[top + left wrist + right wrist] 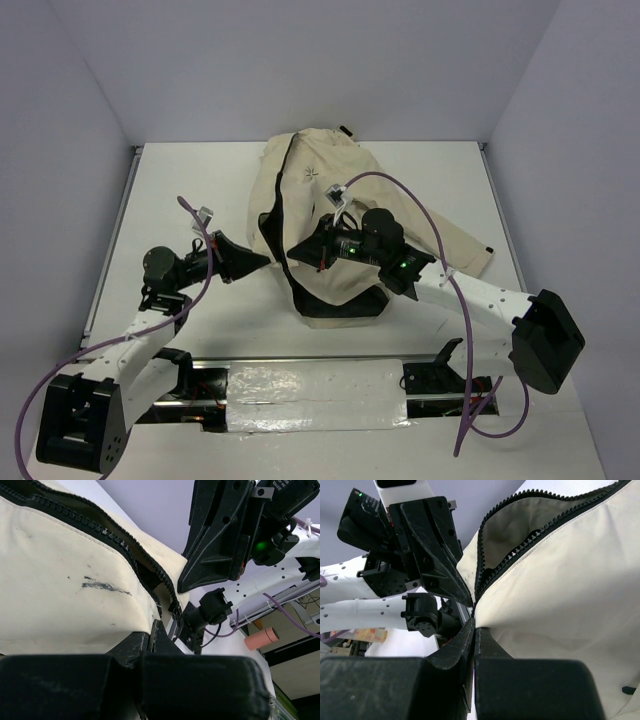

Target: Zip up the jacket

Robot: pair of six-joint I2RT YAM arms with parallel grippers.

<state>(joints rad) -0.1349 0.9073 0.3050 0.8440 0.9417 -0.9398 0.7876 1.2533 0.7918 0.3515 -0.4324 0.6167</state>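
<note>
Cream jacket (305, 205), star logo (307, 172) visible only from overhead.

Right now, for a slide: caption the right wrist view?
Shut right gripper pinches the jacket just below its open zipper.

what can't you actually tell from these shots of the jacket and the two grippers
- Right wrist view: whether the shut right gripper pinches fabric or a zipper part of the jacket; its own fingers cover the spot.
- Left wrist view: the same for the shut left gripper.
- Top view: the zipper's lower end, hidden under the right gripper.
- Top view: the chest logo, too small to read.
</note>
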